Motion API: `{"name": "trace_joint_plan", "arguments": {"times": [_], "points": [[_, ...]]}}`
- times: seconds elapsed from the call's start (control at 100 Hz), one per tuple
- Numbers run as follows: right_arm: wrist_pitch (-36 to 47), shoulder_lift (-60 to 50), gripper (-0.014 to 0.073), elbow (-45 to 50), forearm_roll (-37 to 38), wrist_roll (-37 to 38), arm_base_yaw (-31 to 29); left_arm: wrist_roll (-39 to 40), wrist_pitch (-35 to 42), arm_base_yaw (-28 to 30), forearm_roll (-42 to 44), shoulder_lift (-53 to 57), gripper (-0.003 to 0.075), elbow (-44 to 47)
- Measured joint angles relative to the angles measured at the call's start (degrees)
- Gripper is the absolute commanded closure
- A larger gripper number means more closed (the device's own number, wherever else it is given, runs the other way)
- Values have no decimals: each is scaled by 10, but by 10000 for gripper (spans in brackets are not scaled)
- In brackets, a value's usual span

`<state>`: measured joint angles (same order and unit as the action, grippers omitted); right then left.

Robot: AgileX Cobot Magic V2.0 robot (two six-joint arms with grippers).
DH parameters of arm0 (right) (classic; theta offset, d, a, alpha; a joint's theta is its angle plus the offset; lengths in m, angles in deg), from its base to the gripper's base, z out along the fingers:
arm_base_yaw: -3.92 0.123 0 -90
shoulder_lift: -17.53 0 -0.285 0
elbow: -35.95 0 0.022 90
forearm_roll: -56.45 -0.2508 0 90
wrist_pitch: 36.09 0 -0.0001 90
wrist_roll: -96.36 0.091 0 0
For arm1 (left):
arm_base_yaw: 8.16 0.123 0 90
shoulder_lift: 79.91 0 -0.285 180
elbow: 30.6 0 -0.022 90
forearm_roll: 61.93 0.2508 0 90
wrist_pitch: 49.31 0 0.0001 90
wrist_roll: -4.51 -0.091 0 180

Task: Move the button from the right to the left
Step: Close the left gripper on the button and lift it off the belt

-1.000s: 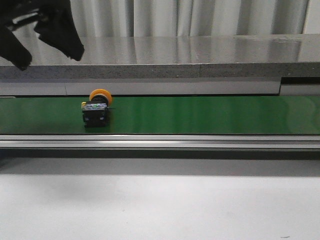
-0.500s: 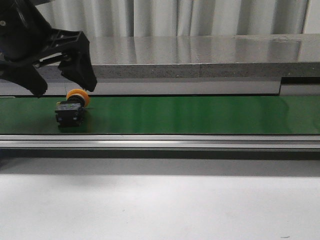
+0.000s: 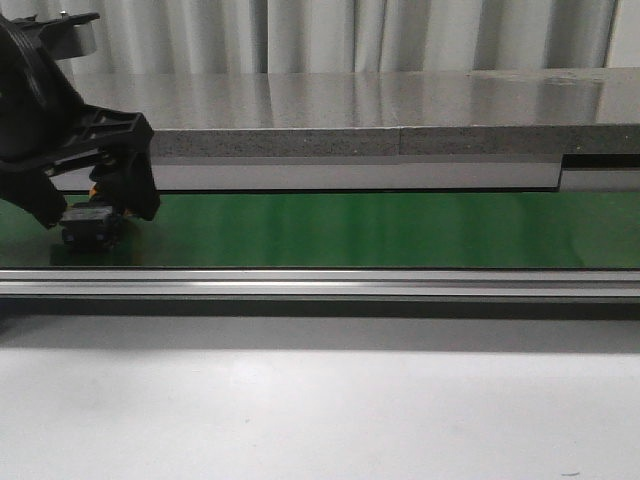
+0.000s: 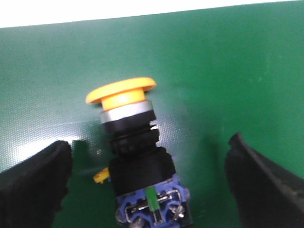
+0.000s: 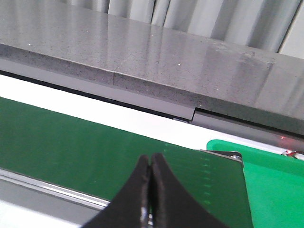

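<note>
So the setup is a long green conveyor belt [image 3: 380, 228] with an aluminium rail along its near edge, a grey stone-look counter and pale curtains behind it, plain white table in front. The small push-button with the round yellow-orange cap and blocky black body [image 4: 134, 156] is lying on its side on the belt, way over at the left end in the front view. The left gripper [image 3: 92, 205] is down over it with its black fingers [image 4: 33, 183] spread wide on either side, and the wrist view shows clear green belt between each finger and the button, so nothing is gripped yet. The right gripper [image 5: 151, 190] hangs above the belt near a green tray [image 5: 270, 175], fingers pressed together, holding nothing. I'd say it's early on: the grab itself isn't done, and the lift and drop-off on the left are all to come
</note>
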<state>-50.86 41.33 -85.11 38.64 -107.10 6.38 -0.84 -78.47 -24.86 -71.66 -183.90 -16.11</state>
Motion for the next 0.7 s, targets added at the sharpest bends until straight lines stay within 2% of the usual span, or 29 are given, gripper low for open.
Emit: {"name": "trace_joint_plan", "arguments": {"times": [0.18,0.3,0.54,0.7], "points": [[0,0,662,0,0,0,0,0,-19,8,11,0,488,-1],[0,0,662,0,0,0,0,1,-26,9,20,0,597,-2],[0,0,662,0,0,0,0,1,-47,20,39,7,612,-6],[0,0,662,0,0,0,0,1,-70,50,54,39,612,-6]]}}
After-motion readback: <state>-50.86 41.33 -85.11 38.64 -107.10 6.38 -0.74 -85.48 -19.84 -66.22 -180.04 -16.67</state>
